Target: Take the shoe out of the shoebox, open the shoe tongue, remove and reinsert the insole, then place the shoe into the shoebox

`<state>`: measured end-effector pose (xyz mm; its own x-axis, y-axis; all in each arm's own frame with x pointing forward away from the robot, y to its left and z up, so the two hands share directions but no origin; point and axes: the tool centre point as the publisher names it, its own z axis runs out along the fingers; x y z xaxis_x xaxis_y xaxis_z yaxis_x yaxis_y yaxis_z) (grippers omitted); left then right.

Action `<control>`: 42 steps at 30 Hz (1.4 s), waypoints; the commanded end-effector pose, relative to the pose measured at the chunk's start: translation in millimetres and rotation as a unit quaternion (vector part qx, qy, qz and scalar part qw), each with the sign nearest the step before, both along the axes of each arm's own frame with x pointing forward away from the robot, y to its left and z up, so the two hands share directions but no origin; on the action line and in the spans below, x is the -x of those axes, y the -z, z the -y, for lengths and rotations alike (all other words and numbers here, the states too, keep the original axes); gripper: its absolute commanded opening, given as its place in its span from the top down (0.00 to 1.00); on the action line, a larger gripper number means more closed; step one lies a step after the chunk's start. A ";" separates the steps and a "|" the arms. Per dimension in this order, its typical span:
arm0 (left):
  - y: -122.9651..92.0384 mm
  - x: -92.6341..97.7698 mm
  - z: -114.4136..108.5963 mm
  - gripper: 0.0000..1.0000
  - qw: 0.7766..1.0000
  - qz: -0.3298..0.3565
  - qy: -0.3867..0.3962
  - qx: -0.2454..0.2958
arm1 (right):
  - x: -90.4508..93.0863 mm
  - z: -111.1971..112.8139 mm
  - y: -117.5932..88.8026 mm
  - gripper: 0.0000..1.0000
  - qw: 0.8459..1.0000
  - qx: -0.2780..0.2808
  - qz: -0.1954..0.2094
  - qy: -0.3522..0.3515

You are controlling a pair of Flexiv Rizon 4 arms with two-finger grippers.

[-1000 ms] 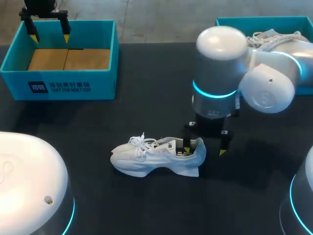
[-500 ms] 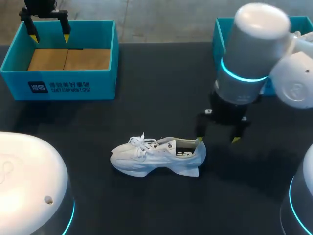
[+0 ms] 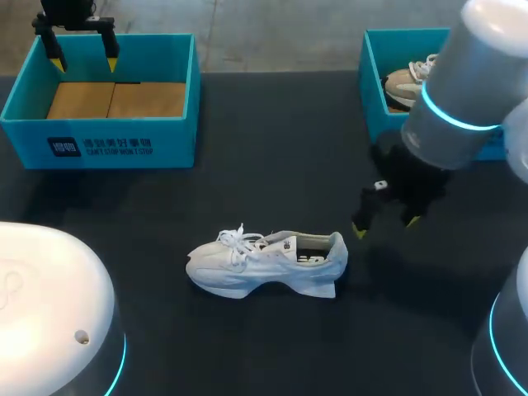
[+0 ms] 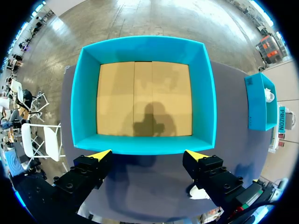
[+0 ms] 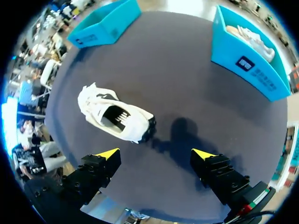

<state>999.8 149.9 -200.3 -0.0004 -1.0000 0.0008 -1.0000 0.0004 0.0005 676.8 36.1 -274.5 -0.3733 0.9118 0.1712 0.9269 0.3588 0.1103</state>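
A white shoe (image 3: 264,263) lies on its sole in the middle of the dark table, toe to the left, its opening showing the dark insole; the right wrist view shows the white shoe (image 5: 114,117) ahead of the fingers. My right gripper (image 3: 385,224) hangs open and empty above the table, to the right of the shoe's heel. My left gripper (image 3: 82,57) hovers open high above the left teal shoebox (image 3: 107,145), whose brown cardboard floor is bare. The left wrist view looks straight down into that shoebox (image 4: 145,93) from my left gripper (image 4: 148,156).
A second teal shoebox (image 3: 379,91) stands at the back right, holding another shoe (image 3: 406,82), partly hidden by my right arm. In the right wrist view that second shoebox (image 5: 247,60) lies beyond the gripper.
My right gripper has lifted away from the white shoe's heel and moved right and back. The shoe stays in place. The left arm has not moved.
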 end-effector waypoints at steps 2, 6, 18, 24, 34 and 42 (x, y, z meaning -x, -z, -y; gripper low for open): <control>-0.2 0.0 0.0 0.00 1.000 0.000 0.000 0.000 | 9.0 20.5 2.5 0.00 0.988 -0.136 -0.018 -0.065; -0.2 0.0 0.0 0.00 1.000 0.000 0.000 0.000 | 9.0 20.5 2.5 0.00 0.988 -0.136 -0.018 -0.065; -0.2 0.0 0.0 0.00 1.000 0.000 0.000 0.000 | 7.0 16.2 -1.0 0.00 0.978 -0.171 0.016 -0.121; -0.2 0.0 0.0 0.00 1.000 0.000 0.000 0.000 | 7.4 17.8 -3.4 0.00 0.927 -0.236 0.116 -0.267; -0.2 0.0 0.0 0.00 1.000 0.000 0.000 0.000 | 3.7 33.0 15.1 0.00 0.897 -0.213 0.237 -0.307; -0.2 0.0 0.0 0.00 1.000 0.000 0.000 0.000 | 1.8 37.7 22.8 0.00 0.901 -0.213 0.252 -0.283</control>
<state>999.8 149.9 -200.3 -0.0004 -1.0000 0.0008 -1.0000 0.0004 0.0004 690.8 1.0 -295.8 -0.8931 0.4157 0.1721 0.4303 0.6774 0.5966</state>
